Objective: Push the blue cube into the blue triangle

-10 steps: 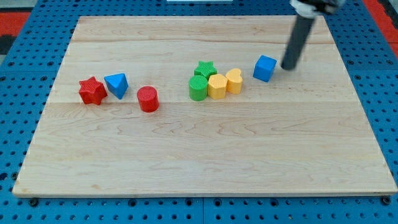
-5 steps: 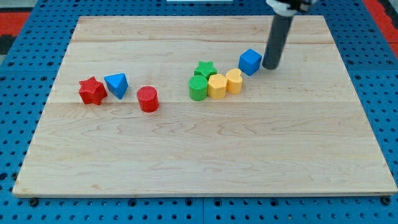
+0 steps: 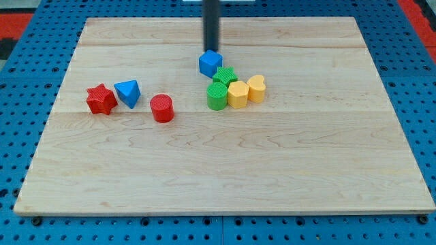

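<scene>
Pegboard: blue perforated sheet, regular round holes, showing on every side of the frame.
Board: pale wood planks with fine grain and faint seams, filling most of the frame.
Rod: straight, dark, matte; comes down from the top edge, centre. The arm carries no gripper, so there is nothing to open or close.
My tip: just above the blue cube in the frame, at its upper edge; whether it touches cannot be told.
Blue cube: smooth-faced, slightly turned, upper centre; just beside the green star, well apart from the blue triangle to its left.
Green star: ribbed top, behind the green cylinder.
Green cylinder: ribbed top, touching the yellow block.
Yellow block: many-sided, matte, centre of the frame.
Yellow heart: rounded lobes, at the cluster's right end.
Red cylinder: short, ribbed top, standing alone left of centre.
Blue triangle: wedge form, centre left, touching the red star.
Red star: ribbed, leftmost block.
</scene>
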Available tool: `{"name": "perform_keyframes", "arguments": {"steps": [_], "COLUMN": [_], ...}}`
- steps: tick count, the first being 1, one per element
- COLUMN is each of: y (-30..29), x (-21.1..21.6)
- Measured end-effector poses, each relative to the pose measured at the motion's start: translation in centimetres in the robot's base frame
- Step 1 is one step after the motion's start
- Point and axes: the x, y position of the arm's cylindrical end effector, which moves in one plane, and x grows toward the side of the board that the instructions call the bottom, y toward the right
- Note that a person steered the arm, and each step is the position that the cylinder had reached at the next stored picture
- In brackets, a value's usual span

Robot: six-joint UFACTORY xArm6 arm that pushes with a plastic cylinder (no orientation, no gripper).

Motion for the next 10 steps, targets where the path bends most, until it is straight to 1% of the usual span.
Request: {"name": "perform_keyframes", "arguments": {"steps": [1,2,3,4,5,6,7,8,9,10], "y": [-0.3,2.6,6.0,1.4,0.8,-1.8,-2.7,-8.6,-11.4,-8.9], "x": [1.2,0.2,3.6,4.0,9.4,9.9,7.9,6.8,8.5,7.0]}}
